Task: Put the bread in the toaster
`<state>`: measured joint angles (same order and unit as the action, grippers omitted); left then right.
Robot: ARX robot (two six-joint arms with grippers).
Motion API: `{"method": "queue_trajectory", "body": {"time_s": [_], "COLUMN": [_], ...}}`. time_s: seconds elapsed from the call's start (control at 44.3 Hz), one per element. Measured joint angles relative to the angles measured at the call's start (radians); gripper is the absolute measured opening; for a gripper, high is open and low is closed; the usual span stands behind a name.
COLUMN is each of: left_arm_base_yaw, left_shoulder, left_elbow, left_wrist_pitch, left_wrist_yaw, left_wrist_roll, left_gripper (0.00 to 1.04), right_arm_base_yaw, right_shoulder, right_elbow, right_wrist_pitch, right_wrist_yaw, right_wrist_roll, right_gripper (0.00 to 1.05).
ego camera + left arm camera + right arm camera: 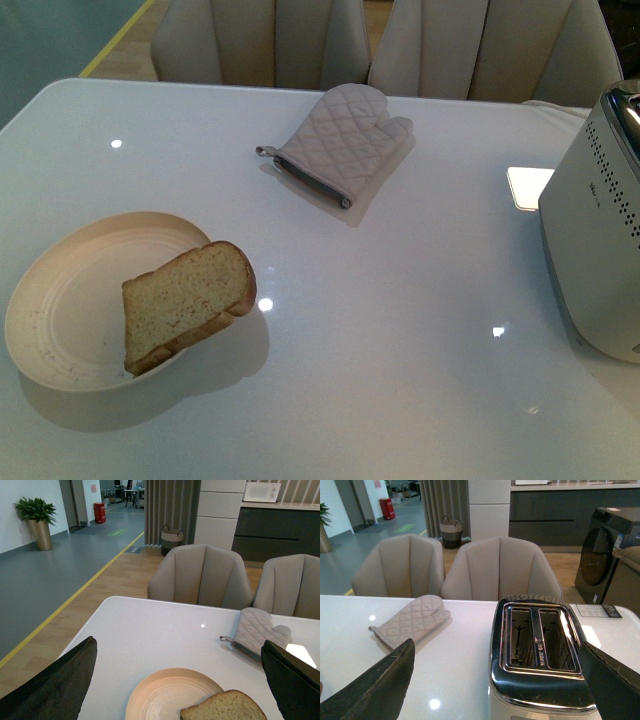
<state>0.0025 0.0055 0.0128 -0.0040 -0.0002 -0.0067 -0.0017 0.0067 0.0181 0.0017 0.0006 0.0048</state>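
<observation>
With left fingers [55, 685] and right fingers [375, 687] spread open and empty, we caution that the bread [185, 303], propped on the plate [65, 290] rim at 8 o'clock on the surface [400, 330], may slip under a glancing grasp or snag the slots [521, 636] of the toaster [600, 230] at 3 o'clock.

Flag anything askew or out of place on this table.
The bread sits askew: propped tilted across the rim of the plate, its rounded end overhanging the table instead of lying flat. The oven mitt and toaster look normal; nothing spilled.
</observation>
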Motion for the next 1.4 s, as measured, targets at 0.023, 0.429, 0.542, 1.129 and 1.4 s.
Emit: {"method": "queue_trajectory", "body": {"time_s": [0.023, 0.429, 0.542, 1.129, 1.4], "left_arm_base_yaw": [0.0, 0.0, 0.0, 0.183, 0.209], "left_shoulder": [0.0, 0.0, 0.023, 1.52, 1.998], "left_elbow": [0.0, 0.0, 0.014, 0.499, 0.633], "left_wrist_pitch": [0.0, 0.0, -0.04, 0.246, 0.432], "left_wrist_yaw": [0.0, 0.0, 0.0, 0.124, 0.097], "left_wrist_roll": [0.0, 0.0, -0.031, -0.405, -0.311], "left_gripper": [0.98, 0.98, 0.98, 0.98, 0.98], "right_arm_base_yaw": [0.0, 0.0, 0.0, 0.0, 0.0], "right_shoulder": [0.0, 0.0, 0.0, -0.001, -0.001], "right_elbow": [0.0, 0.0, 0.0, 0.0, 0.0], "right_wrist_pitch": [0.0, 0.0, 0.0, 0.0, 0.0], "right_wrist_yaw": [0.0, 0.0, 0.0, 0.0, 0.0], "right_wrist_roll": [0.0, 0.0, 0.0, 0.0, 0.0], "right_gripper": [0.96, 0.96, 0.96, 0.96, 0.96]}}
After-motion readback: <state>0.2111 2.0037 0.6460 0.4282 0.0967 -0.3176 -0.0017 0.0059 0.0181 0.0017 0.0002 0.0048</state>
